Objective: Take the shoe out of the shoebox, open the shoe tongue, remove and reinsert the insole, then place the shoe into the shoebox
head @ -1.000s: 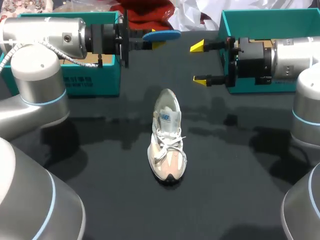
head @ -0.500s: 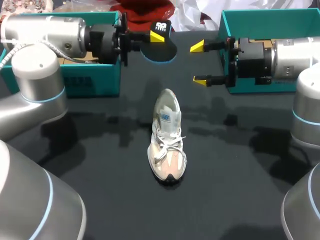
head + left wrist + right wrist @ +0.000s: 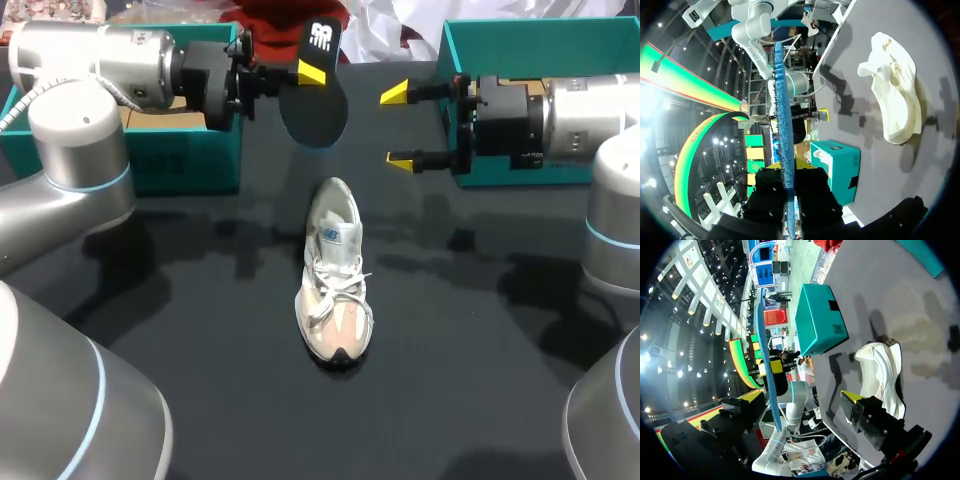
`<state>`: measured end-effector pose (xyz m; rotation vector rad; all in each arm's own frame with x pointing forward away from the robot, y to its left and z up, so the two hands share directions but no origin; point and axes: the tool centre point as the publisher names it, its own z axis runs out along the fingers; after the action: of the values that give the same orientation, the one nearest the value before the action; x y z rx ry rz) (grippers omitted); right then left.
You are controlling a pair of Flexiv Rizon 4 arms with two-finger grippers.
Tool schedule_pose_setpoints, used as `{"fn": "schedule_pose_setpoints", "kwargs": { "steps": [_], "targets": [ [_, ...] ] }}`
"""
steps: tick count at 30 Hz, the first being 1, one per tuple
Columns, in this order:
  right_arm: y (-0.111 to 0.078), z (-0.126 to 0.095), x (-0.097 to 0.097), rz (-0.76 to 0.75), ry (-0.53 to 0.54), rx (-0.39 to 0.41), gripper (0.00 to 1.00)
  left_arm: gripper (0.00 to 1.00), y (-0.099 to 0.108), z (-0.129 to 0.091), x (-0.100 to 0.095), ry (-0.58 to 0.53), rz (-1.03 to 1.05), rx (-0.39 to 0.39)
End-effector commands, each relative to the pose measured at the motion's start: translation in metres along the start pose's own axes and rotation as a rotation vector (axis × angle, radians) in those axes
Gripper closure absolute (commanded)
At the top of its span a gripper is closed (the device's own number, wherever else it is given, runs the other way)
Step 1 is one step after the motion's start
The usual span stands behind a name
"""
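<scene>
Your left tool (image 3: 312, 72) has rolled over since a second ago. The thin foam insole (image 3: 315, 110), blue on one face and dark on the other, lay flat then and now hangs downward with its dark face toward the head camera. The left tool is clamped near the middle of that insole, and the left wrist view shows the foam edge-on between the fingers. Your right tool (image 3: 400, 125) has not shifted: its fingers stand apart with nothing between them, level with the insole and just beside it.

The white and beige laced shoe (image 3: 335, 275) stands upright at mid-table, heel away from you, just below and nearer you than the insole's lower end.

The main risk is the grip: only the middle is pinched, so the free lower end could swing or buckle on the heel collar instead of sliding in. Nothing holds the shoe either, so a push on the insole would likely skid or tip it; the right tool is free to steady it.

Bare black table (image 3: 480, 330) surrounds the shoe on every side. The left teal cardboard box (image 3: 180, 160) and the right teal cardboard box (image 3: 520, 40) sit at the far corners behind the arms. The gap between the two tools is tight.
</scene>
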<state>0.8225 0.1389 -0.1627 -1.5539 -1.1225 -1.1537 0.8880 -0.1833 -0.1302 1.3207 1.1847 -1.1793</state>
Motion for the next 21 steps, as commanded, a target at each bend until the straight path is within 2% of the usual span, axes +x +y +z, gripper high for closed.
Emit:
{"fn": "schedule_pose_setpoints", "kwargs": {
  "steps": [1, 20, 21],
  "targets": [
    [-0.0007, 0.0017, 0.0, 0.0, -0.002, -0.003, 0.0, 1.0, -0.0007, 0.0013, 0.0012, -0.005, 0.01, -0.026],
    [-0.0007, 0.0017, 0.0, 0.0, -0.002, -0.003, 0.0, 1.0, -0.0007, 0.0013, 0.0012, -0.005, 0.01, -0.026],
    [-0.0007, 0.0017, 0.0, 0.0, -0.002, -0.003, 0.0, 1.0, -0.0066, -0.0004, -0.0002, -0.02, 0.042, -0.013]
  ]
}}
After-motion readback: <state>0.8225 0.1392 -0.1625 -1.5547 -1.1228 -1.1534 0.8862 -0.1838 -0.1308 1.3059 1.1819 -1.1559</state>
